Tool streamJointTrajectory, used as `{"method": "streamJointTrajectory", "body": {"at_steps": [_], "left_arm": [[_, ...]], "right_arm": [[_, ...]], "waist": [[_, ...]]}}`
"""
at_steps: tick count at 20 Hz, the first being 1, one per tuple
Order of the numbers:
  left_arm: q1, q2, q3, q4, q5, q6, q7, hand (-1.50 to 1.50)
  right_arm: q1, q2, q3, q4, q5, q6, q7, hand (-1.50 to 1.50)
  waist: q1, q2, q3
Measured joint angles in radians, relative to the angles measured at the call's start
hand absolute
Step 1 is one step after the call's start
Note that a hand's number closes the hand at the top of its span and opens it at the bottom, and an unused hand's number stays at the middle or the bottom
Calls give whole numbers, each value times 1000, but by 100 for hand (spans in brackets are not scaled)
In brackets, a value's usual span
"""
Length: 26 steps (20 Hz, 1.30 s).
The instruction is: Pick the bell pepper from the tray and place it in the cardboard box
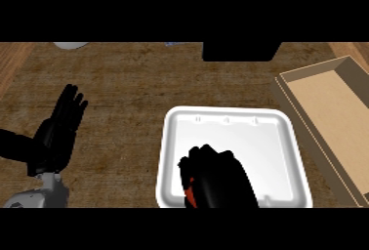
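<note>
Your right hand is down over the white tray, fingers curled around the red bell pepper, mostly hidden beneath. Your left hand rests open at left, fingers up. The cardboard box sits right of the tray.

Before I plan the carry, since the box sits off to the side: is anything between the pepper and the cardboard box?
Nothing visible. The right hand curls over the red bell pepper on the white tray; only bare tray and counter lie toward the cardboard box.

Red bell pepper on white tray, beside cardboard box.
</note>
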Motion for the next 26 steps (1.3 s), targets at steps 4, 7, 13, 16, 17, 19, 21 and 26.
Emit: {"method": "streamJointTrajectory", "body": {"at_steps": [4, 7, 13, 16, 17, 19, 21, 26], "left_arm": [[-9, -1, 0, 15, -5, 1, -10, 0], [-16, -1, 1, 23, -8, 1, -15, 0], [-17, -3, -2, 17, -9, 3, -1, 0], [-14, -5, 0, 30, -9, -2, -20, 0], [-16, -10, -7, 19, -17, 9, -8, 0], [-5, -9, -9, 9, -16, 4, -8, 0], [1, -12, -9, 16, -20, 4, -26, 0], [-9, -5, 4, 26, -7, -6, -23, 0]], "right_arm": [[-36, 6, -65, -93, 22, -14, 91, 150], [-62, 0, -131, -152, 46, -11, 138, 150], [-111, -33, -376, -213, -24, 51, 129, 150], [-127, -76, -520, -195, -99, 72, 81, 150], [-124, -88, -556, -192, -119, 78, 68, 150], [-128, -114, -636, -162, -160, 70, 28, 150], [-142, -154, -716, -104, -182, 39, -24, 150], [-183, -251, -832, 39, -179, -10, -119, 150]], "waist": [[0, 1, 0], [0, 2, 0], [3, 4, 0], [4, 5, 0], [4, 5, 0], [5, 4, 0], [7, 5, 1], [8, 5, 0]]}}
